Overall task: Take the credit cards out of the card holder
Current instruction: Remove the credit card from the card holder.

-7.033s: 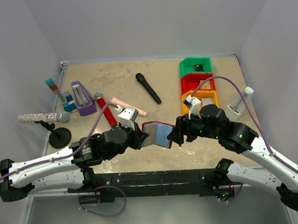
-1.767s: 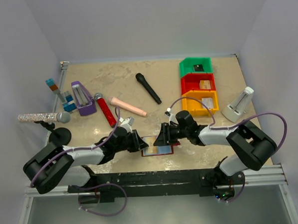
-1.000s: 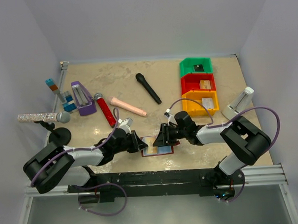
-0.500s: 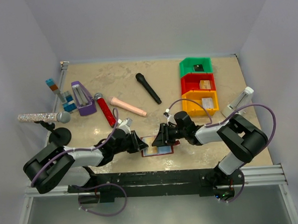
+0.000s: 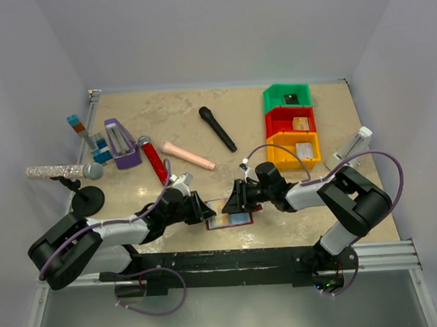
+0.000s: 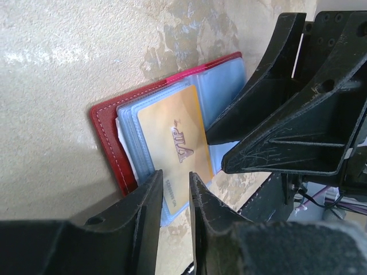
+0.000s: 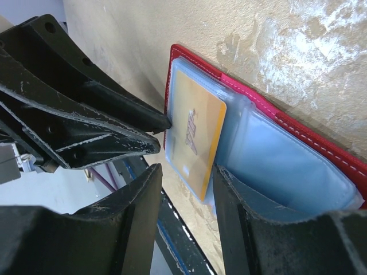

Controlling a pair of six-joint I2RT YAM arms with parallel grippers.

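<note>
- Left gripper is lying low over the table, jaws showing only a narrow slit. I am not making out whether they are pinching anything.
- Right gripper is facing it, jaws parted wider. Grip is likewise unclear to me.
- Card holder is lying open and flat between the two, near the table's front edge.
- One tan-gold card is sitting on the pale sleeves, its end showing in both gaps.
- I am seeing other cards lying in the coloured bins, well apart, far right.
</note>
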